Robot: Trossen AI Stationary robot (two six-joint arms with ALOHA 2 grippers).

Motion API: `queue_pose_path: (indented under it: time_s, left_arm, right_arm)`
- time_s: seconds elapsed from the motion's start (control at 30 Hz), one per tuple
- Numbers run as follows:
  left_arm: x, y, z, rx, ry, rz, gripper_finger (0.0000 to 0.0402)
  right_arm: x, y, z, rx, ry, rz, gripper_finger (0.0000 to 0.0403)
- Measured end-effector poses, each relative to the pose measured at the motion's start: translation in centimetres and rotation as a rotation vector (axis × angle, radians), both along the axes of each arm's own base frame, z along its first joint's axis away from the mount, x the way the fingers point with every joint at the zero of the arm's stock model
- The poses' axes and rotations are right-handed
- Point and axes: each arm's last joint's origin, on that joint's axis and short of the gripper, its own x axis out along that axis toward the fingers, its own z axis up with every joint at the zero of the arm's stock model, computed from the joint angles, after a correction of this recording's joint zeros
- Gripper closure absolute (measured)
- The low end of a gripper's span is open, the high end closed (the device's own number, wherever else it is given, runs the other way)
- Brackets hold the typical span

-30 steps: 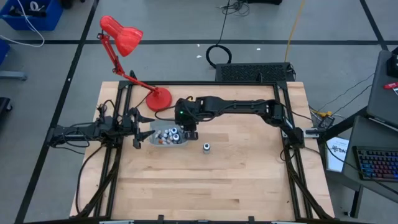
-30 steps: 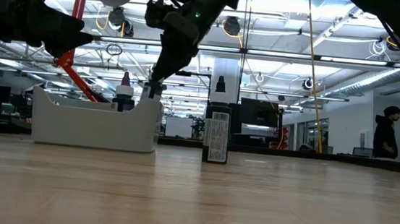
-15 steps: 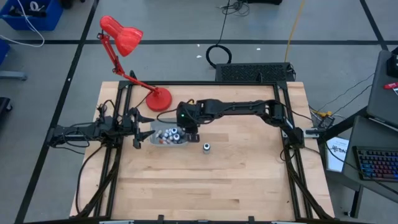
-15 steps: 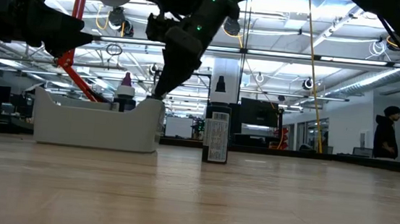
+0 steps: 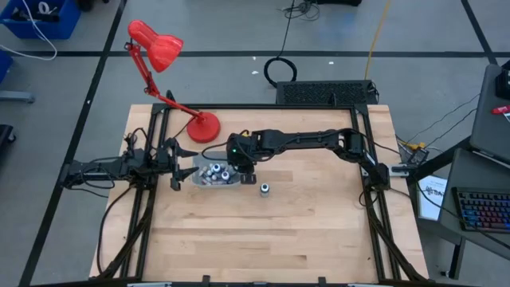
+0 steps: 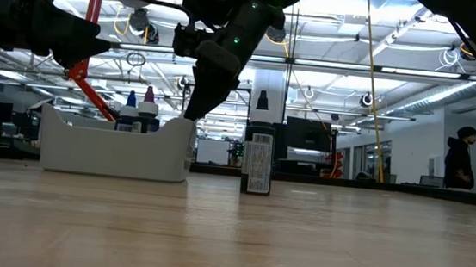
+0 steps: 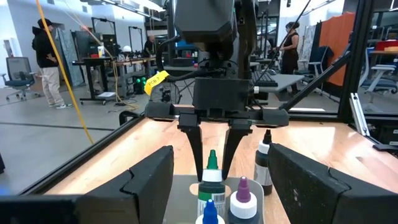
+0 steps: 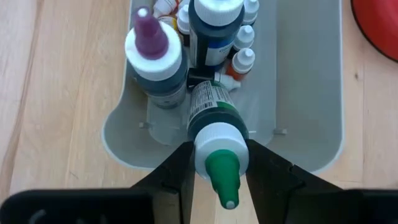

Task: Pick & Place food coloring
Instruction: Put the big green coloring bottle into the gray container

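right claw (image 8: 217,163) clamped on green-tipped bottle (image 8: 214,134) | left claw (image 7: 217,180) apart | tray (image 8: 311,93) bottles overlap

Dark jointed arms, black pincer (image 8: 217,180) fingers.

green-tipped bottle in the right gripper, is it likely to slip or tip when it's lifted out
The green-tipped bottle is pinched at its smooth white cap by the right gripper, so it may slip. It already leans, so it could swing. Probably light.

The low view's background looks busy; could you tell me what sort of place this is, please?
Probably an open-plan robotics lab or workshop: a wooden table in a black frame, desks and monitors behind it, and a person standing at a workstation.
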Motion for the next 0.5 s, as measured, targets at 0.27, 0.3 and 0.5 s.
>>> queue_pose_path:
  time_s: [0.27,0.3,0.5]
  left_arm:
    - [0.00,0.00,0.00,0.000,0.000,0.000,0.0144]
    - [0.00,0.00,0.00,0.000,0.000,0.000,0.0144]
    - [0.00,0.00,0.00,0.000,0.000,0.000,0.0144]
  right_arm:
    - [0.23,0.22,0.10,-0.001,-0.025,0.001,0.0298]
    - [0.30,0.34,0.12,-0.002,-0.030,0.004,0.0298]
    - [0.53,0.96,0.22,-0.010,-0.051,0.019,0.0298]
